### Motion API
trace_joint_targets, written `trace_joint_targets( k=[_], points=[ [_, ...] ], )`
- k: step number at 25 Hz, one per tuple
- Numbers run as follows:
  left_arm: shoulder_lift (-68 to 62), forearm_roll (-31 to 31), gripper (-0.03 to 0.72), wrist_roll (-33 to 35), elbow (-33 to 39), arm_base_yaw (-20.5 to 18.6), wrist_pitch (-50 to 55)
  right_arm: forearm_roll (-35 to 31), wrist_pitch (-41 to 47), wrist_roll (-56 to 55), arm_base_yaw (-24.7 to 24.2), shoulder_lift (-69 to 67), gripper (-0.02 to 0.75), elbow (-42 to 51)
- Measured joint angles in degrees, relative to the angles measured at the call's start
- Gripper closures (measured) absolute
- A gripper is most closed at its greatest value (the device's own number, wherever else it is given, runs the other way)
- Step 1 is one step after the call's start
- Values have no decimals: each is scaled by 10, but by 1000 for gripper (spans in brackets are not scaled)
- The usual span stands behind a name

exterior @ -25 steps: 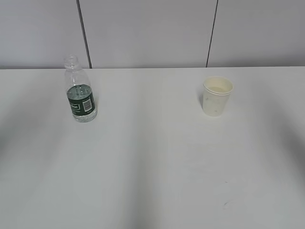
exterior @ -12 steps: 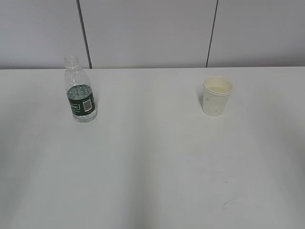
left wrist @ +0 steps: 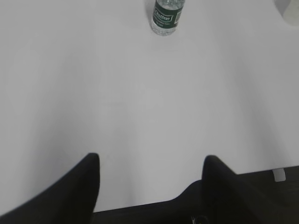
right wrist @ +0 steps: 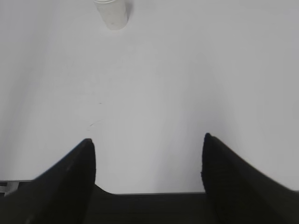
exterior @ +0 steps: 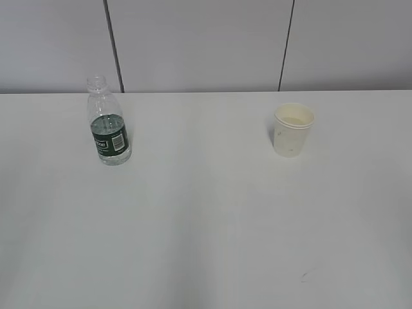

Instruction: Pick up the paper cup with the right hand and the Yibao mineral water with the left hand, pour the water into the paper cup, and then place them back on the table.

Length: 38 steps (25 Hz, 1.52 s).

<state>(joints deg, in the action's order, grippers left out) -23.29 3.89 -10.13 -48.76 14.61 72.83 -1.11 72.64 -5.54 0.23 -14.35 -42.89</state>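
The Yibao mineral water [exterior: 108, 125] stands upright and capless at the back left of the white table [exterior: 206, 212], with water up to about its green label. The left wrist view catches its lower part [left wrist: 167, 17] far ahead. The cream paper cup [exterior: 293, 130] stands upright at the back right, and its base shows at the top of the right wrist view [right wrist: 112, 15]. My left gripper [left wrist: 152, 158] is open and empty over the table's near edge. My right gripper [right wrist: 147, 140] is open and empty too, well short of the cup. Neither arm shows in the exterior view.
A grey panelled wall [exterior: 206, 45] runs behind the table's far edge. A faint dark speck [exterior: 304, 277] marks the tabletop near the front right. The table's near edge [right wrist: 149, 192] lies just under both grippers.
The soft shadows at the left and right sides of the table have faded out. Bottle and cup have not moved.
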Motion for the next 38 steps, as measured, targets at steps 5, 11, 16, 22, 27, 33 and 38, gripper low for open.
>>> trace_joint_targets(
  k=[5,11,16,22,27,33,38],
  points=[
    [78,1,260,3,67,0,1,0,2,0,0,94,186,51],
    [147,22,260,4,125,0,-28,0,4,30,0,154,186,95],
    [205,25,260,4,171,0,-51,0,3,47,0,154,186,122],
    [243,26,260,6,190,0,-82,2,-57,55,0,154,186,147],
    [243,26,260,20,193,0,-87,3,-62,60,0,154,186,151],
    [243,13,273,28,193,0,-88,3,-64,60,0,154,186,152],
    [243,6,289,30,193,0,-89,5,-65,60,0,154,186,152]
  ],
)
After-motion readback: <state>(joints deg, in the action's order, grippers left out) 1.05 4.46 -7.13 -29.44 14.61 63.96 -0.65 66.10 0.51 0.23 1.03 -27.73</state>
